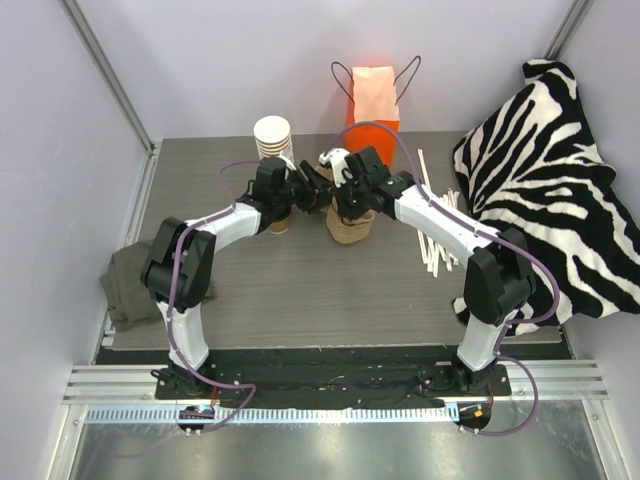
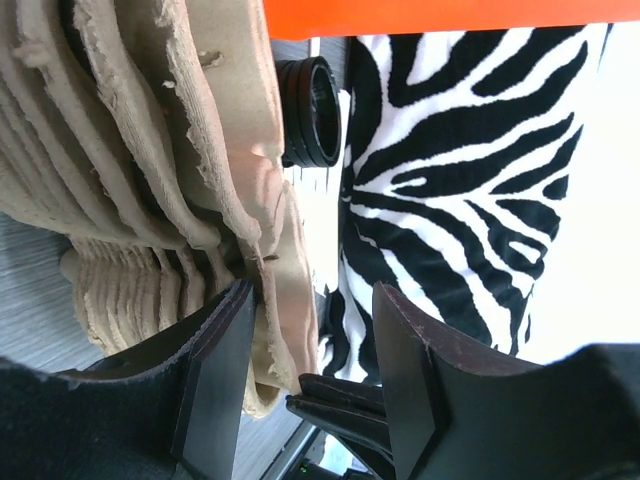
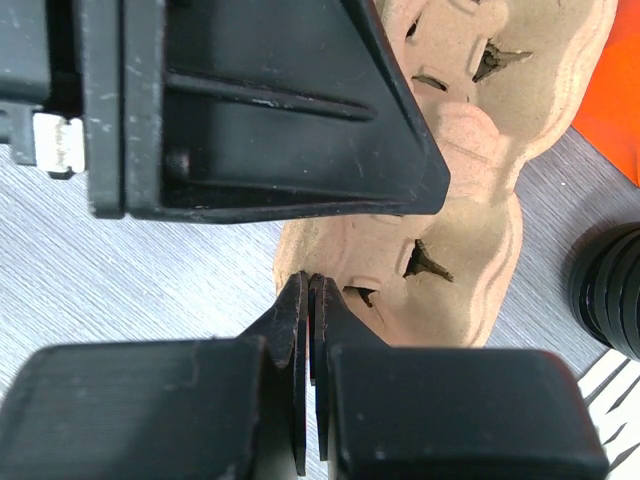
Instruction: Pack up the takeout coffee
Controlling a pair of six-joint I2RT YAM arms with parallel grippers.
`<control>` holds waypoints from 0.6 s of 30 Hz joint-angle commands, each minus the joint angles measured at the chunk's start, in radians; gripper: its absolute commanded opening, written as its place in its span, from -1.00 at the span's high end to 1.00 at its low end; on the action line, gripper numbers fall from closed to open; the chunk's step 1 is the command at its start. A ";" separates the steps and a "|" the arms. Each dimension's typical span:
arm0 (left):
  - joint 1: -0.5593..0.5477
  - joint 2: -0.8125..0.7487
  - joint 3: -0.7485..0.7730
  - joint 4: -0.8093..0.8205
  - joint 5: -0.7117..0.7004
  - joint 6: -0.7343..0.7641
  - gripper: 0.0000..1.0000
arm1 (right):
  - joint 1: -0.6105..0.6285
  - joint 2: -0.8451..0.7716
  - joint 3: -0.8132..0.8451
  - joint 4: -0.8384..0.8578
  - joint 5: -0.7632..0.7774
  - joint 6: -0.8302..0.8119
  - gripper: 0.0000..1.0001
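My left gripper point(image 2: 312, 375) stands open, its jaws straddling the ragged edge of the stack of beige moulded-pulp cup carriers point(image 2: 150, 200) at mid-frame in the top view. My right gripper point(image 3: 308, 300) is pressed closed at that stack's near rim, and I cannot tell whether it pinches pulp. The small brown paper takeout coffee cup point(image 1: 278, 223) stands just left of the stack under my left wrist, top hidden, hemmed by the orange paper bag point(image 1: 372, 95) above and the stacked black plastic lids point(image 2: 310, 110) and zebra-striped cloth point(image 1: 545, 180) at right, with open grey table point(image 1: 330, 300) below.

Cup stack point(image 1: 272, 135) left of bag point(image 1: 372, 95), carrier trays point(image 1: 350, 232) before it, blanket point(image 1: 550, 180) at right
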 commanded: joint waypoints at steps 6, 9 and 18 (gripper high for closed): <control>-0.012 0.004 0.036 -0.079 -0.048 0.053 -0.11 | 0.011 -0.095 0.032 0.056 -0.007 -0.006 0.98; -0.009 -0.007 0.042 -0.105 -0.058 0.067 -0.12 | 0.011 -0.100 0.044 0.047 0.001 -0.012 0.98; -0.003 -0.030 0.033 -0.110 -0.058 0.074 -0.17 | 0.011 -0.126 0.064 0.010 0.018 -0.035 0.98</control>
